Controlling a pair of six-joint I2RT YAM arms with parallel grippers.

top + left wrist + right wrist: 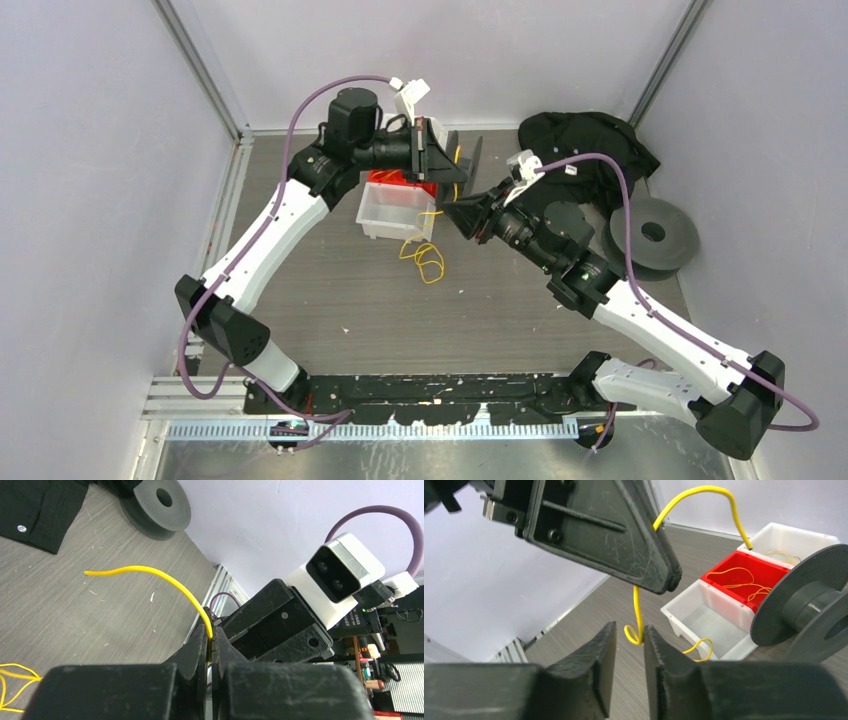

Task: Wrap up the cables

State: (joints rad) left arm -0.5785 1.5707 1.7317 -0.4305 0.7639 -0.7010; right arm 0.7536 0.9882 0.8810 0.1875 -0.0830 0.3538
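A thin yellow cable [165, 577] is pinched in my left gripper [210, 642], which is shut on it; the free end arcs up and left. In the top view the left gripper [447, 170] hovers beside the bins. From it the cable [637, 605] hangs down between the fingertips of my right gripper [630, 630], which is open; the cable touches its right finger [659, 650] and curls into a small loop. The right gripper [458, 208] sits just below the left one. More cable loops [428, 262] lie on the table.
A white bin [392, 212] and a red bin [744, 575] holding yellow cables stand beside the grippers. A dark grey spool [804, 605] is close on the right. Another spool [655, 235] and a black cloth [585, 150] lie at the back right.
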